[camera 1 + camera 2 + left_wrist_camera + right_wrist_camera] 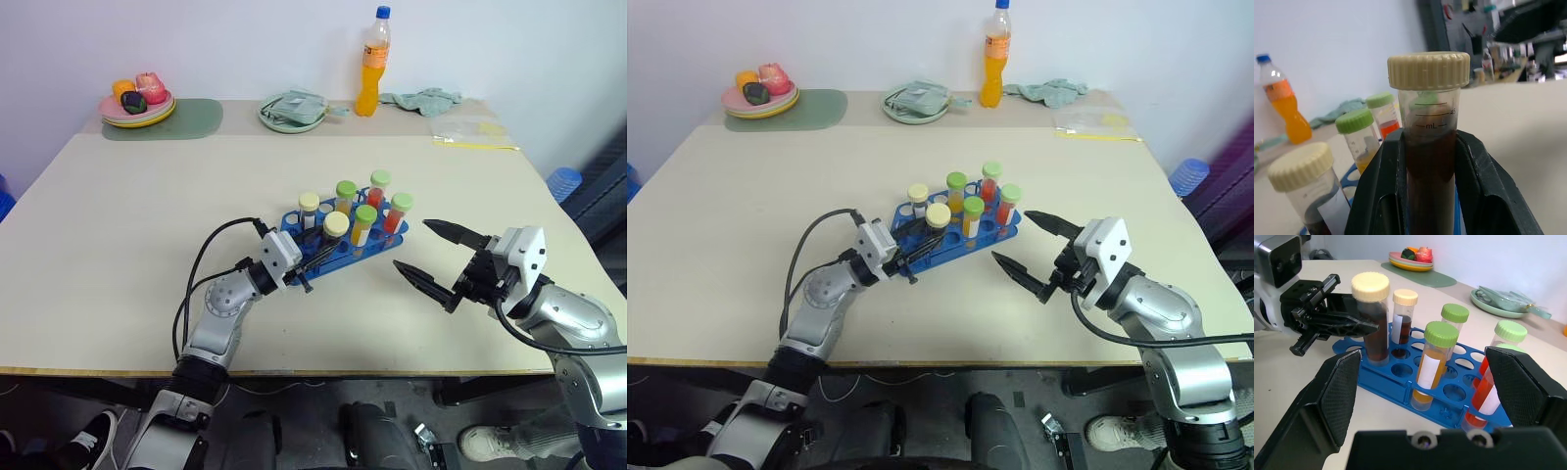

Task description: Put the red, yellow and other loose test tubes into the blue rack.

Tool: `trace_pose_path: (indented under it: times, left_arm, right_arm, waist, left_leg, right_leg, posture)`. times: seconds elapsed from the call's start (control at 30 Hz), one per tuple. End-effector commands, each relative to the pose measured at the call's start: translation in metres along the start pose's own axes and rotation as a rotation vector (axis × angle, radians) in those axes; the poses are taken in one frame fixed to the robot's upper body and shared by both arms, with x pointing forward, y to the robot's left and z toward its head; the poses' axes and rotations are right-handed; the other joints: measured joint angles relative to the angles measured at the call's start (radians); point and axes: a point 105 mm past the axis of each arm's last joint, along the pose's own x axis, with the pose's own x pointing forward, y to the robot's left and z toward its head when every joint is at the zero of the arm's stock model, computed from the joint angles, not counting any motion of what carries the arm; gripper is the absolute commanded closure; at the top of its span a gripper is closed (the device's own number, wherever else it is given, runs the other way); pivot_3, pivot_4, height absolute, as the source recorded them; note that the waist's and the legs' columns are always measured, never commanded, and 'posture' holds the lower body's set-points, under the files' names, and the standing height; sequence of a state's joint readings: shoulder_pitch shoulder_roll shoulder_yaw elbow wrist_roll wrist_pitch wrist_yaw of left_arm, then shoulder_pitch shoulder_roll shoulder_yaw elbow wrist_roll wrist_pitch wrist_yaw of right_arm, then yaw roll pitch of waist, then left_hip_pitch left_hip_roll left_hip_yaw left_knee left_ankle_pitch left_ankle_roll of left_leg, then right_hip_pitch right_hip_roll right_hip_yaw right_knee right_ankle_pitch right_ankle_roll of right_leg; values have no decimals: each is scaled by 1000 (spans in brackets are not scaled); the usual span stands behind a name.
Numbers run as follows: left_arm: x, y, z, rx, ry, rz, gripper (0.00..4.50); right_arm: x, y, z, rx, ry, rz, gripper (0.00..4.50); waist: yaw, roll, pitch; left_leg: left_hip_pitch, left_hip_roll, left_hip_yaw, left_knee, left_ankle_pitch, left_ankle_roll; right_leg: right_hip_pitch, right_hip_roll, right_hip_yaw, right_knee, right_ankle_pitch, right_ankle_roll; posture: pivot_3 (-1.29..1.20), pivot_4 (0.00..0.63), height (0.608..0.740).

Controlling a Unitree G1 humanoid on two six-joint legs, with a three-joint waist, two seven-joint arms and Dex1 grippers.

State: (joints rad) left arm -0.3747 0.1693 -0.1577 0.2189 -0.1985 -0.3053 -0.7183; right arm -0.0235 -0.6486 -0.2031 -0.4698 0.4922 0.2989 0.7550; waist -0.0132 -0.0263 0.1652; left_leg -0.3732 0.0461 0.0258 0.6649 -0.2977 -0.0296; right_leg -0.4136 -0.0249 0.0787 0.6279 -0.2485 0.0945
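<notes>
The blue rack (294,223) stands mid-table with several capped test tubes upright in it: a dark one with a cream cap (309,208), and green-capped ones with yellow (364,223) and red (397,211) liquid. My left gripper (318,257) is shut on a cream-capped tube of dark brown liquid (1430,147), gripped between its black fingers (1378,196). That tube (1373,318) stands upright with its lower end in a hole at the rack's near left corner. My right gripper (412,245) is open and holds nothing, just right of the rack, pointing at it.
Along the far edge are an orange drink bottle (372,64), a plate of fruit (137,103) on a green mat (186,117), a green plate with a cloth (292,110), another cloth (421,98) and a plastic bag (475,132).
</notes>
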Motion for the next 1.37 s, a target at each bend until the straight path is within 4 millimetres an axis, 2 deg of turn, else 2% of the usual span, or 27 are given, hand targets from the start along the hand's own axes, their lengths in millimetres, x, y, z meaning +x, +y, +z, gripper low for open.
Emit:
trace_pose_path:
  times: [0.03, 0.13, 0.37, 0.4, 0.47, 0.57, 0.67, 0.83, 0.97, 1.07, 1.23, 1.37]
  left_arm:
    - [-2, 14, -3, -112, 2, 65, 3709]
    - [-3, 8, -6, -128, 14, 23, 3709]
    - [-8, 6, 7, -129, -24, -5, 128]
    - [-9, 6, 9, -127, -27, -7, 16]
    - [-14, 6, 14, -120, -25, -18, 16]
    - [-35, 10, 24, -112, 6, -32, 16]
    - [-56, 22, 33, -116, 51, -7, 16]
    - [-82, 29, 42, -156, 137, -55, 16]
    - [-107, 42, 52, -173, 191, -99, 16]
    - [-126, 57, 53, -119, 228, -107, 16]
    - [-141, 67, 50, -86, 270, -105, 16]
    - [-146, 67, 44, -87, 273, -86, 16]
  right_arm:
    - [-1, -2, 7, -47, -21, -2, 0]
    - [-1, -2, 5, -48, -20, 0, 0]
    - [0, 1, 0, -47, -23, 13, 0]
    - [0, 1, -1, -46, -22, 17, 0]
    - [1, 2, -3, -44, -21, 28, 0]
    - [2, 2, -8, -37, -16, 48, 0]
    - [5, 0, -12, -32, -17, 59, 0]
    - [9, 0, -16, -38, -14, 90, 0]
    - [5, -5, -18, -45, 8, 101, 0]
    - [1, -6, -16, -46, 23, 101, 0]
    - [-10, 0, -18, -30, 62, 103, 0]
    - [-8, 0, -16, -32, 72, 116, 0]
  waist:
    - [0, 0, 0]
    - [-2, 0, 0]
    - [-1, 0, 0]
    - [-1, 0, 0]
    - [-1, 0, 0]
    - [-7, 0, 0]
    - [-7, 0, 0]
    - [-2, 0, 0]
    - [-3, 0, 0]
    - [-3, 1, 1]
    - [0, 1, 1]
    - [-3, 1, 1]
  left_leg:
    - [0, 0, 0, 0, 0, 0]
    - [0, 0, 0, 0, 0, 0]
    - [0, 0, 0, 0, 0, 0]
    - [0, 0, 0, 0, 0, 0]
    - [0, 0, 0, 0, 0, 0]
    - [0, 1, 0, 0, -1, 1]
    - [1, 2, 0, 0, -1, 1]
    - [0, 2, 0, 0, -1, 1]
    - [0, 1, 1, 0, -1, 2]
    - [0, 2, 1, 0, -1, 2]
    - [-1, 1, 1, 0, -1, 2]
    - [0, 2, 2, 0, -1, 2]
  right_leg:
    - [0, 0, 0, 0, 0, 0]
    - [0, 0, 0, 0, 0, 0]
    - [0, 0, 0, 0, 0, 0]
    - [0, 0, 0, 0, 0, 0]
    - [0, 0, 0, 0, 0, 0]
    - [0, 0, 0, 0, 0, 0]
    - [0, 1, 0, 1, 0, 0]
    - [-1, 1, 0, 1, -1, -1]
    - [-1, 0, 0, 0, -1, 0]
    - [-2, 0, 0, 0, -1, -1]
    - [-2, -1, 0, 0, -1, -1]
    - [-2, 0, 0, 0, -1, -1]
  posture:
    - [0, 150, 740]
    - [0, 150, 740]
    - [0, 150, 740]
    - [0, 150, 740]
    - [0, 150, 740]
    - [0, 150, 740]
    - [0, 150, 740]
    - [0, 150, 740]
    - [0, 150, 740]
    - [0, 150, 740]
    - [0, 150, 740]
    - [0, 150, 740]
